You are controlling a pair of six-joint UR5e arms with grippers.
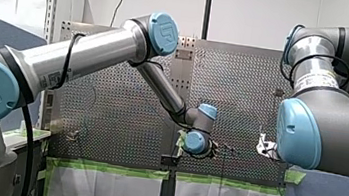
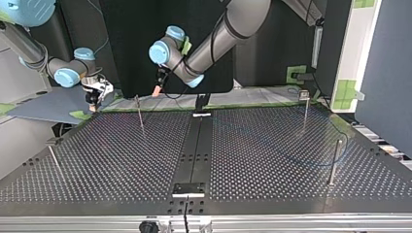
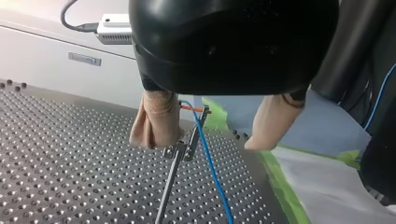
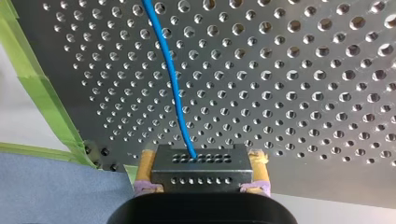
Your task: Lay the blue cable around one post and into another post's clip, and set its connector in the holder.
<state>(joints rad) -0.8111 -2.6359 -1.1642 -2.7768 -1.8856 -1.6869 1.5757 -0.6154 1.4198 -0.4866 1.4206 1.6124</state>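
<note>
While your right end effector (image 4: 201, 173) is closed on the connector (image 4: 201, 161), the blue cable (image 4: 173, 88) leads ahead from it. Your left end effector (image 3: 205, 140) stands wide open, empty, straddling a post (image 3: 167, 186) whose clip (image 3: 192, 140) the cable meets. Judge the clip step nearly done; routing round another post cannot be confirmed, and seating the connector remains. Both work near 10 o'clock in the top view, at the perforated counter (image 2: 272, 184) edge, bordered by green tape (image 4: 42, 79).
</note>
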